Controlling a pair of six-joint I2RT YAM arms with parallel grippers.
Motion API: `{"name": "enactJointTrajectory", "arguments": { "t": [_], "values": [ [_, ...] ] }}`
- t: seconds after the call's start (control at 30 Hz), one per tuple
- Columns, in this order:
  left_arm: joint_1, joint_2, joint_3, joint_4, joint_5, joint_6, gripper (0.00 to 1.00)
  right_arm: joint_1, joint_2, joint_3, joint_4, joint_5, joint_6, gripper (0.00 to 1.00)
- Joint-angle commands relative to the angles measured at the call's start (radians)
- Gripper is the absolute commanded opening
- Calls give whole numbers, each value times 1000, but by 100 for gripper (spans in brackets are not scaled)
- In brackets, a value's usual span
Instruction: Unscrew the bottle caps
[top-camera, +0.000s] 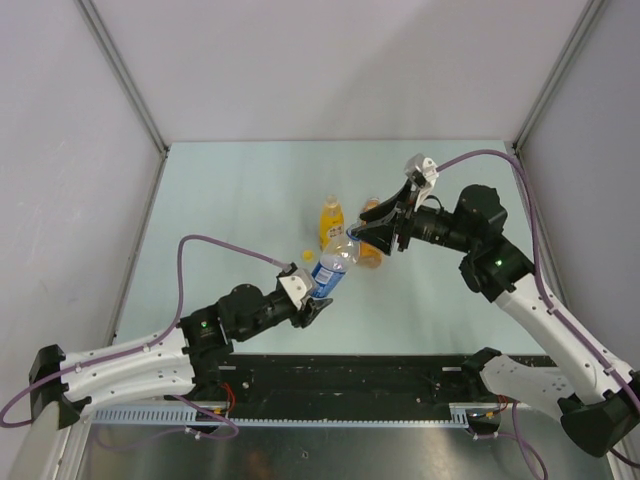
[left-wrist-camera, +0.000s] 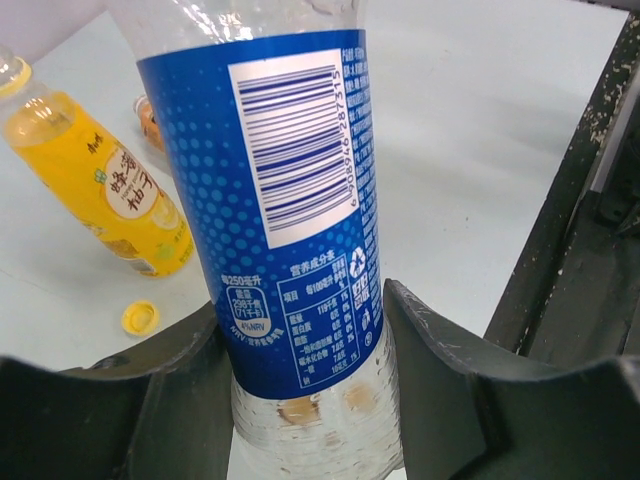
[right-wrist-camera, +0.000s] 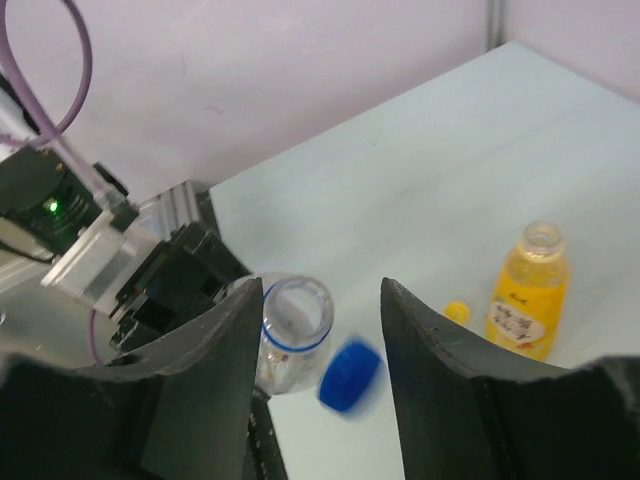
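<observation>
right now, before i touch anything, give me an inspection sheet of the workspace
surface: pale table, no spills seen
job's things: clear bottle open, tilted; yellow bottle open, standing; orange bottle partly hidden; yellow cap on the table; blue cap off, blurred; no third cap seen
clutter: nothing seen
grippers: left gripper shut on the clear bottle; right gripper open at its mouth
cables: purple cable on each arm, away from the bottles
surroundings: plain walls, metal posts

Flat pale mint tabletop (top-camera: 250, 190), boxed in by plain light grey wall panels (top-camera: 330, 60) on silver metal corner posts (top-camera: 120, 70). Black strip (top-camera: 380, 372) and slotted grey rail (top-camera: 330, 413) along the near edge.
</observation>
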Motion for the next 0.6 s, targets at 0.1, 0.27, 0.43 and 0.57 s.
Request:
{"name": "enactJointTrajectory", "arguments": {
  "t": [0.1, 0.27, 0.43, 0.57],
  "values": [
    [1, -15, -11, -18, -9, -8, 0, -24, -43, 20, 79, 52, -20, 49],
    [1, -14, -14, -18, -16, -8, 0, -25, -37, 19, 80, 47, -22, 42],
    [1, -22, -15, -19, -20, -9, 0, -26, -25, 20, 72, 42, -31, 47],
    [1, -23, -15, -20, -18, -9, 0, -25, -17, 20, 66, 22, -34, 60]
  ]
}}
